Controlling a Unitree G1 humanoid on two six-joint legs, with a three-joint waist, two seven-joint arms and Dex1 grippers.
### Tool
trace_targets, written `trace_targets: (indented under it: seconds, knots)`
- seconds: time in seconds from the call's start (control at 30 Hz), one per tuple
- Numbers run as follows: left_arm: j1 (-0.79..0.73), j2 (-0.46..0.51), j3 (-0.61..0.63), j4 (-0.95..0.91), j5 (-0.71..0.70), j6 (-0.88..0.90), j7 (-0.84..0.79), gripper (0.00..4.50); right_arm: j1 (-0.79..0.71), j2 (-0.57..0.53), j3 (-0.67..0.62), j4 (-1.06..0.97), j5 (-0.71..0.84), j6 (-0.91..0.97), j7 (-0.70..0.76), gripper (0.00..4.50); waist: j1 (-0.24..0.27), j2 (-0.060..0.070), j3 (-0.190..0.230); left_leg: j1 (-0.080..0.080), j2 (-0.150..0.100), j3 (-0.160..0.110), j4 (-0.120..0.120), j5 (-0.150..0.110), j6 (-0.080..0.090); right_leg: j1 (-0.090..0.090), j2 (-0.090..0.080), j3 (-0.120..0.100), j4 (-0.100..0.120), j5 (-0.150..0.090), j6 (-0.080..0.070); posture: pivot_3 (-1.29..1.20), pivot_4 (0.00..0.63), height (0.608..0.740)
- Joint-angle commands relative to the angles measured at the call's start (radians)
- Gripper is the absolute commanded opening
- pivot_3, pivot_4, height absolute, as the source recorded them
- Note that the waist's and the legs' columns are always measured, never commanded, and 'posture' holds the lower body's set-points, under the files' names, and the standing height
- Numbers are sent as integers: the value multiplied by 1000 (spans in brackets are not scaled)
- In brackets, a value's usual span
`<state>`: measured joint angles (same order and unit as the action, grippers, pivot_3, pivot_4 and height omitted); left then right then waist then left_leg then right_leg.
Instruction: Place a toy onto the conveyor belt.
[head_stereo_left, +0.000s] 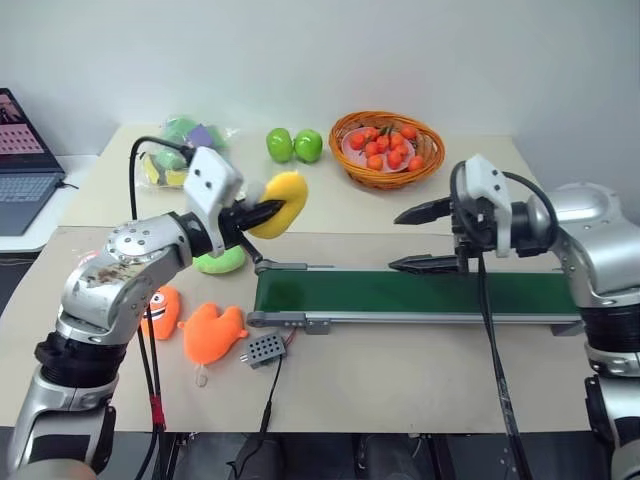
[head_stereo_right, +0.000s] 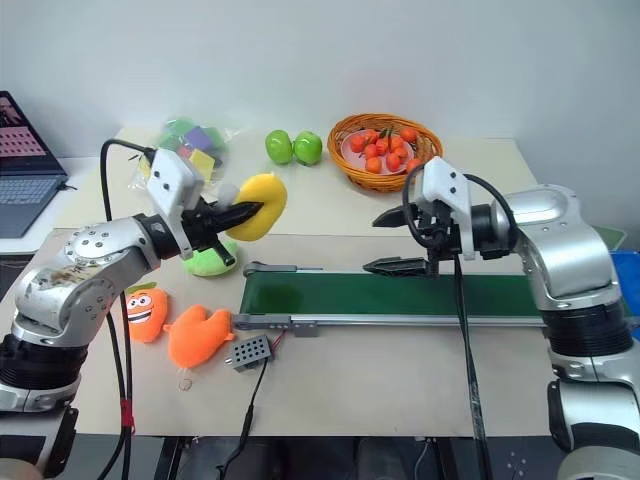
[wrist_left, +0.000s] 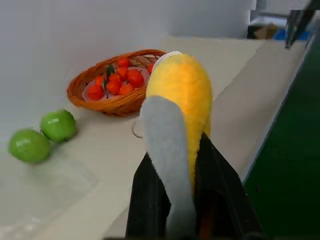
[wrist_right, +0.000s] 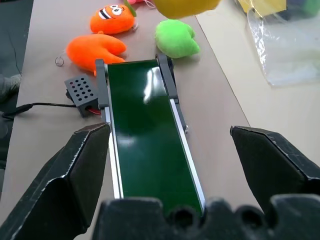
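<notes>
Toy (head_stereo_left: 283, 203) is clamped between the left gripper's (head_stereo_left: 262, 214) jaws, held in the air at 12 o'clock from the belt's (head_stereo_left: 400, 295) left end. Right gripper (head_stereo_left: 428, 237) is held wide open, empty, over the belt.

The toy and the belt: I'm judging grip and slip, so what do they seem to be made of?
The toy, held in the shut left gripper, looks like soft plush: fuzzy matte yellow pile, dented where the fingers pinch it. The belt looks like smooth dark-green rubber or PVC with a slight sheen, judging by the glare on it in the right wrist view; its frame appears to be grey metal.
</notes>
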<state>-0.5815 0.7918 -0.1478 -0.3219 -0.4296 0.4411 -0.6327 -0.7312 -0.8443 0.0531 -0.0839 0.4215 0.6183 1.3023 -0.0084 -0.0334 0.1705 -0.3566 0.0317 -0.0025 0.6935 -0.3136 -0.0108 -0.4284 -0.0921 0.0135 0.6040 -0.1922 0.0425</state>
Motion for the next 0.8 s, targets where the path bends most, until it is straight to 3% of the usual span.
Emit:
trace_targets:
  seconds: [0.03,0.23,0.3,0.47,0.67,0.8]
  knots:
    - [0,44,-75,-34,206,-211,-89,16,-16,-25,-69,-17,67,33,9,4500,1,0,0,0,0,0,0,0,0,0,0,0,0,0,0,0,150,738]
    - [68,72,-188,90,535,-581,-111,16,-27,-17,-113,-7,153,68,21,4500,1,2,1,0,0,1,0,-1,2,0,0,0,-1,0,0,0,150,738]
    - [62,78,-226,153,679,-696,-72,16,-26,-19,-114,-8,156,69,16,4500,3,2,1,0,0,1,0,-1,3,0,0,0,-1,0,0,0,150,738]
    - [40,35,-245,271,875,-865,37,16,-22,-26,-114,-18,170,71,4,4500,12,2,1,0,0,1,1,-2,3,0,0,0,0,0,0,0,150,738]
    - [31,-9,-231,350,949,-976,97,16,-23,-39,-114,-17,165,60,-3,4500,20,2,1,-1,0,1,2,-2,4,0,0,0,0,0,0,0,150,738]
    - [53,-8,-254,367,915,-1000,18,16,-18,-43,-116,-20,167,57,-6,4500,19,2,1,-1,1,1,2,-2,4,0,0,0,1,0,1,0,150,738]
